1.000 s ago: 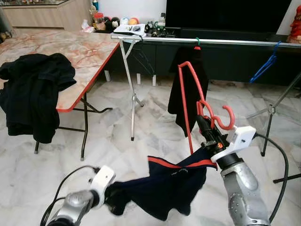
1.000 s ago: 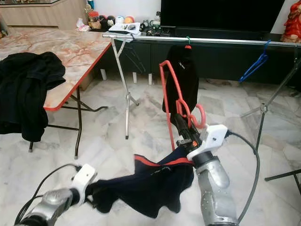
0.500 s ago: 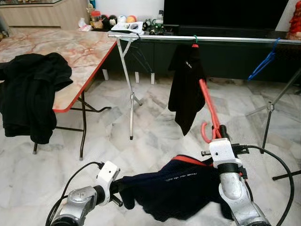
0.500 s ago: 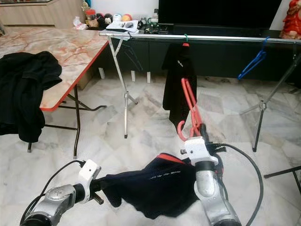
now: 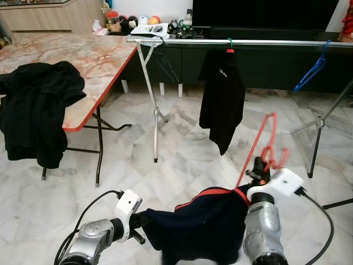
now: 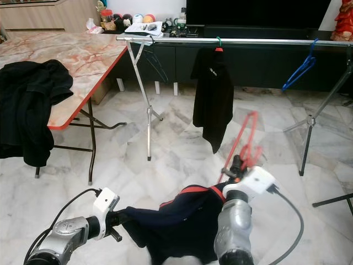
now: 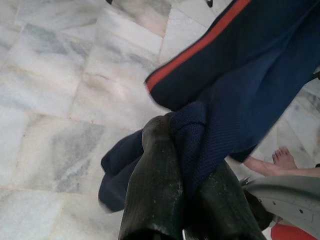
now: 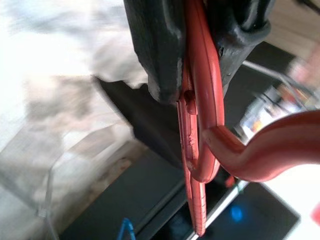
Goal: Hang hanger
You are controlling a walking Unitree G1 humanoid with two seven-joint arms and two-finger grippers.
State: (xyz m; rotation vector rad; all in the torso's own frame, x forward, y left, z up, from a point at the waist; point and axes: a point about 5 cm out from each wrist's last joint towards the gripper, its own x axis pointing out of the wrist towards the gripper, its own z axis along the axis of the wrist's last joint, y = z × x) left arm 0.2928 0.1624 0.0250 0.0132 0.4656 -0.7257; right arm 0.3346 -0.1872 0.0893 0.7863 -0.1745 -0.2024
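From the head cam, my right gripper (image 5: 259, 172) has the red hanger (image 5: 263, 144) low, well short of the rail (image 5: 265, 42). Left wrist: left gripper (image 7: 192, 200) is pinched on the navy shirt (image 7: 250, 80). Right wrist: fingers (image 8: 150, 45) clamped on the hanger's neck. I'd lift it, turn the hook upright, then aim between the black shirt (image 5: 222, 94) and blue hanger (image 5: 311, 70).

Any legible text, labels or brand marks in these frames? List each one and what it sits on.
Small white print on the chest of the black shirt hanging from the rail: too small to read.
Navy garment held between the left gripper and right gripper, which clamps the red hanger: no print readable.
No other text can be made out.
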